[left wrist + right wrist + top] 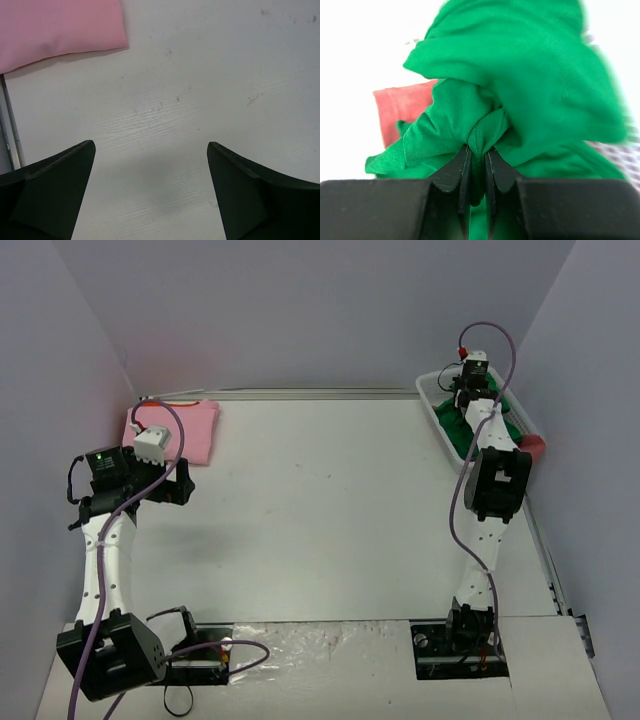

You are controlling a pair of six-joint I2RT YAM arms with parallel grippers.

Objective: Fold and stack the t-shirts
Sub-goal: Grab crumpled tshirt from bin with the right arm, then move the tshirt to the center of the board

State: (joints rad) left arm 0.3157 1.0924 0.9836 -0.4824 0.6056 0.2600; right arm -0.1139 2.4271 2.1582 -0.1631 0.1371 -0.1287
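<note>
A folded light pink t-shirt [190, 425] lies at the table's far left; its corner shows in the left wrist view [60, 27]. My left gripper [185, 483] [151, 150] hovers open over bare table just in front of it, holding nothing. A crumpled bright green t-shirt [462, 430] [530, 75] fills the white basket [432, 400] at the far right. My right gripper [467, 400] [477, 152] reaches into the basket, shut on a bunched fold of the green cloth. A coral red t-shirt [534, 447] [402, 107] lies partly under the green one.
The basket's white lattice wall [620, 150] shows beside the green cloth. Grey walls close in the table on the left, back and right. A metal rail [10, 120] runs along the table's left edge. Both arm bases [460, 640] stand at the near edge.
</note>
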